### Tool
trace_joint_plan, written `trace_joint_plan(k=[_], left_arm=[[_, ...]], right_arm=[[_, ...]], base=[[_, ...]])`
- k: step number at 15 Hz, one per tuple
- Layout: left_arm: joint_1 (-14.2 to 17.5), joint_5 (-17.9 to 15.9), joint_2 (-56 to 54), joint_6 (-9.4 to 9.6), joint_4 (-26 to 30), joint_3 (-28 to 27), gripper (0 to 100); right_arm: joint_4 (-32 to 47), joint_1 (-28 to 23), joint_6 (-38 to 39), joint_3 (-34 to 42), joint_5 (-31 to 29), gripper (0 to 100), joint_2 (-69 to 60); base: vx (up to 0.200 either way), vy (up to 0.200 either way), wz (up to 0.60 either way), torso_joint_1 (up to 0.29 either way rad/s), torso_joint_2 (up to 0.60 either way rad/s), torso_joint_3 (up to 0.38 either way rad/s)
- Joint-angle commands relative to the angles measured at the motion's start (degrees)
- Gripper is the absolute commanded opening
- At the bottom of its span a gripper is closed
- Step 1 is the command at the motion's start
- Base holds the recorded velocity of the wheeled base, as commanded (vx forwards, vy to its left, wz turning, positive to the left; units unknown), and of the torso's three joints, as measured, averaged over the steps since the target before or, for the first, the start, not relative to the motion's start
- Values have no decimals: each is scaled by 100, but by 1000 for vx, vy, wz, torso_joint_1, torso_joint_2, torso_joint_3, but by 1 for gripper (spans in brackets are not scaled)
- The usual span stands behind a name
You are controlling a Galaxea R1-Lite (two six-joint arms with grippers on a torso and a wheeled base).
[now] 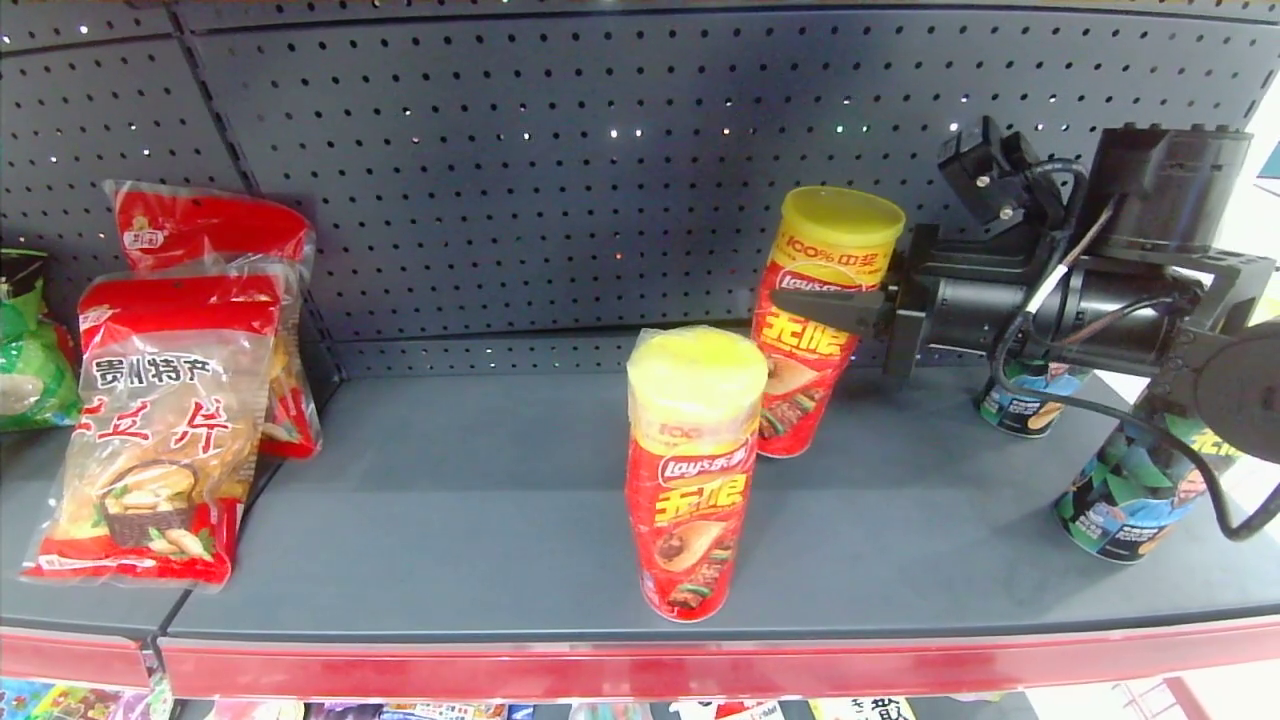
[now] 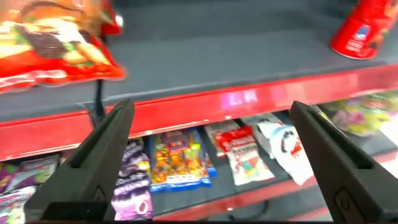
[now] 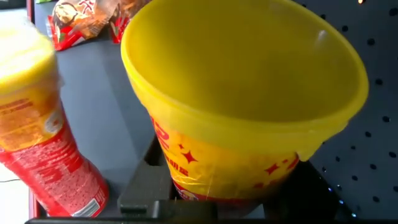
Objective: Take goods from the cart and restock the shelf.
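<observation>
Two red chip cans with yellow lids are on the grey shelf. The front can stands upright by itself near the shelf's middle and also appears in the right wrist view. My right gripper is shut on the upper part of the rear can, which leans slightly with its base at the shelf surface. From the right wrist, that can sits between my gripper's fingers. My left gripper is open with nothing in it, low in front of the shelf's red front edge.
Red bags of potato slices and a green bag stand at the shelf's left. Two dark cans stand at the right under my right arm. A pegboard backs the shelf. Snack packs fill the shelf below.
</observation>
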Motion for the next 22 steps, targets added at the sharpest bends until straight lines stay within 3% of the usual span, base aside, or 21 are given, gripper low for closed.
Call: trace_joint_plan(k=[1, 2, 5, 9, 10, 12, 16, 19, 21, 22], left_arm=[[-27, 155, -312, 0, -4, 4, 100], [-27, 216, -409, 97, -4, 13, 100], [-36, 287, -286, 53, -4, 13, 100], [-133, -214, -207, 0, -4, 4, 100], [-115, -109, -233, -9, -4, 4, 100], [8, 744, -312, 44, -13, 13, 100], [-18, 1078, -400, 35, -30, 22, 100], [-27, 1034, -400, -351, -48, 13, 100], [-18, 1139, -400, -228, -48, 13, 100], [-27, 1596, -400, -53, 207, 22, 100]], right_arm=[[-5, -19, 4, -55, 3, 0, 18], [-5, -19, -5, -72, -6, 0, 45], [-5, -10, 4, -72, -6, 0, 36], [-5, -37, -5, -72, 3, 0, 36], [-5, -37, -5, -63, 3, 0, 36], [-5, -37, -5, -72, 3, 0, 45], [-5, -37, -5, -63, 3, 0, 54], [-5, -37, -5, -72, 12, 0, 54], [-5, -37, -5, -81, 12, 0, 45], [-5, -46, -5, -63, 12, 0, 27]], base=[[0, 0, 0, 0, 0, 0], [0, 0, 0, 0, 0, 0], [0, 0, 0, 0, 0, 0], [0, 0, 0, 0, 0, 0], [0, 0, 0, 0, 0, 0], [0, 0, 0, 0, 0, 0], [0, 0, 0, 0, 0, 0], [0, 0, 0, 0, 0, 0], [0, 0, 0, 0, 0, 0], [0, 0, 0, 0, 0, 0]])
